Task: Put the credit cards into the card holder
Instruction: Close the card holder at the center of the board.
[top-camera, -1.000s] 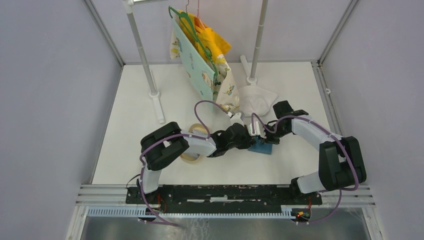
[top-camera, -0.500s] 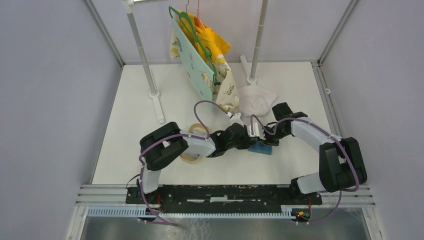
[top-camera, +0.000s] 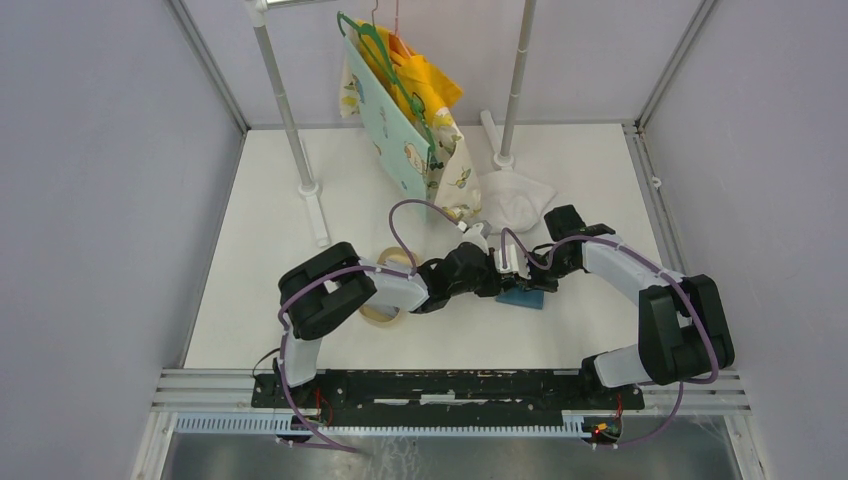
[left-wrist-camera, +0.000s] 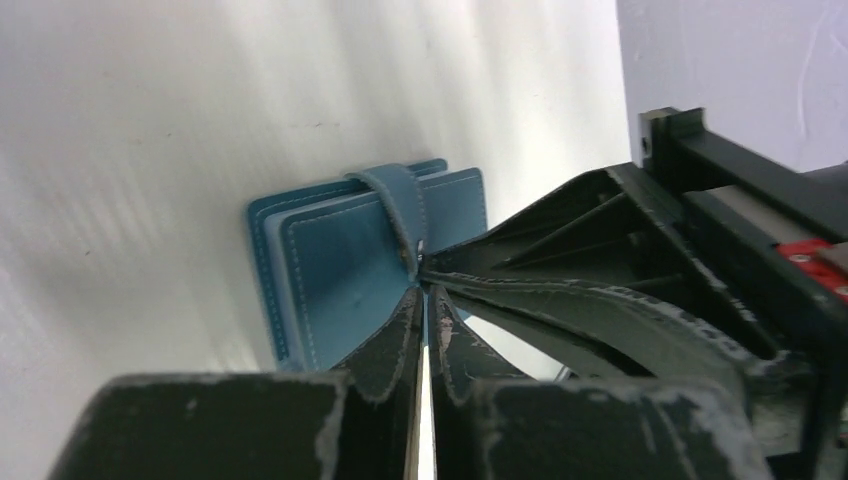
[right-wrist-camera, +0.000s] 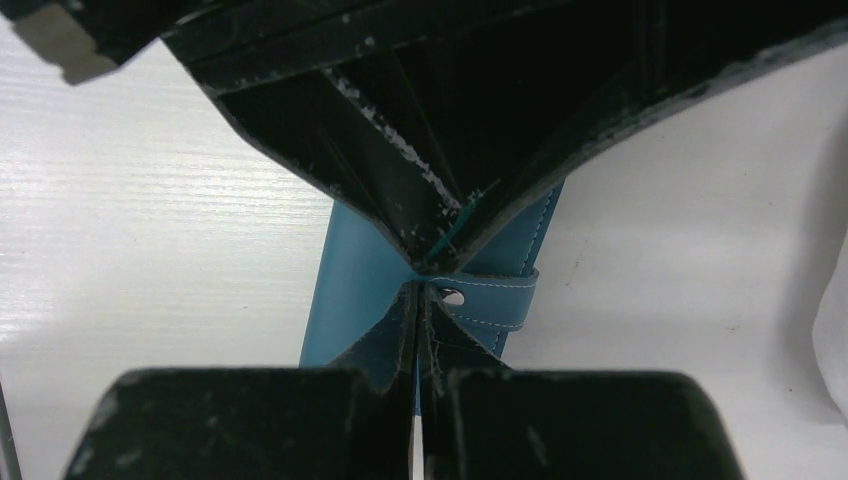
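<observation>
Two arms meet nose to nose at the card holder. It lies flat near the middle of the tabletop, a bit toward the near edge and right of centre.

Left gripper: jaws nearly together with a hairline slit showing, tips at the strap. Can't tell if it pinches anything.

Right gripper: jaws closed, tips pressed in at the same strap beside the snap. Can't tell whether strap leather is caught between them.

Change vs a second ago: the left wrist has risen slightly and its jaws look like they have just started to ease. The right arm and the holder have stayed put.

Credit cards: none visible in any view, not in either gripper, not on bare tabletop.

Judgement: this is strap handling, either opening or closing the holder. With the left grip loosening, it is likely a release or hand-off at the strap. Can't tell whether cards are already inside.

Tan tray sits under the left arm.
</observation>
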